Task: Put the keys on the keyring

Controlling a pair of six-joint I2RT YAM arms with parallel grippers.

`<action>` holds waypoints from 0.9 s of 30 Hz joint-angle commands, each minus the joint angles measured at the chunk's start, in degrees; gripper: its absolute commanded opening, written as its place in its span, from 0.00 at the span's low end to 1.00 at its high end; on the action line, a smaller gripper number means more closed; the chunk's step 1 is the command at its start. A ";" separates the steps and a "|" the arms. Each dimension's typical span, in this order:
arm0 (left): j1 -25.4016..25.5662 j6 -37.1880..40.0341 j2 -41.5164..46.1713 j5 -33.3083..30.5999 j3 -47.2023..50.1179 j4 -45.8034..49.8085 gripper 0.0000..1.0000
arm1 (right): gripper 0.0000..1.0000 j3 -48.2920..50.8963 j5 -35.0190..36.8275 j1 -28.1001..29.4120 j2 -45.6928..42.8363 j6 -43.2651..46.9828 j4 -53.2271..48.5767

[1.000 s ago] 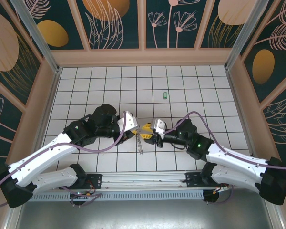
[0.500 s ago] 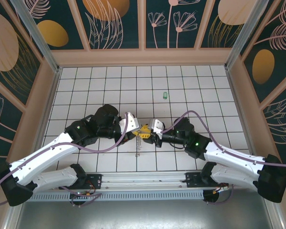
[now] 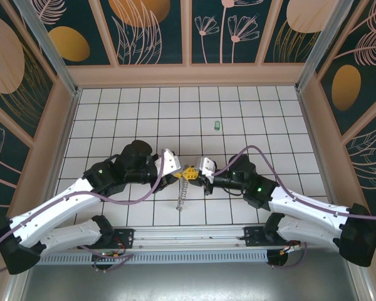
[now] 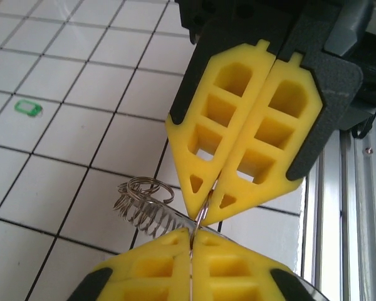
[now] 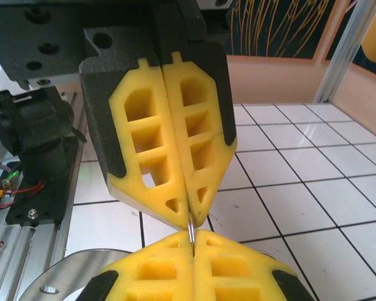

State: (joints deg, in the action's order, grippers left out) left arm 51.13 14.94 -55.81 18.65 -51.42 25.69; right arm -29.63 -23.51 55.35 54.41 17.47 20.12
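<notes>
The keyring (image 3: 183, 193) is a thin silvery coil with ring loops. It dangles from the spot where both grippers meet tip to tip. My left gripper (image 3: 184, 171) is shut on its wire, and my right gripper (image 3: 195, 173) is shut on the same wire from the other side. In the left wrist view my left gripper (image 4: 192, 233) pinches the wire below the right gripper (image 4: 205, 216), and the coil (image 4: 143, 205) sticks out to the left. In the right wrist view a short bit of wire (image 5: 191, 230) shows between my right gripper (image 5: 192, 237) and the left gripper (image 5: 189, 221). The green key (image 3: 217, 125) lies flat on the far tiles, also the key (image 4: 28, 108).
White tiled floor (image 3: 269, 125) with wood-framed patterned walls on three sides. A metal rail (image 3: 194, 235) and both arm bases run along the near edge. The left arm's base and wiring (image 5: 31, 157) stand close behind the grippers.
Both grippers have stayed almost in place. The dangling coil has swung down and left. The green key has not moved.
</notes>
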 commanded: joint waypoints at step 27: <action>0.45 -11.94 9.93 11.98 13.05 -29.99 0.19 | 0.00 12.67 -8.31 -1.43 -0.35 -20.71 47.67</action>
State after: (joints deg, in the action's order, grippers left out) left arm 51.40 4.19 -46.78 29.26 -39.29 -0.89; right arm -16.97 -30.39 54.13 53.67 -1.93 61.17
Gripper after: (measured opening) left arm 0.187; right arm 0.039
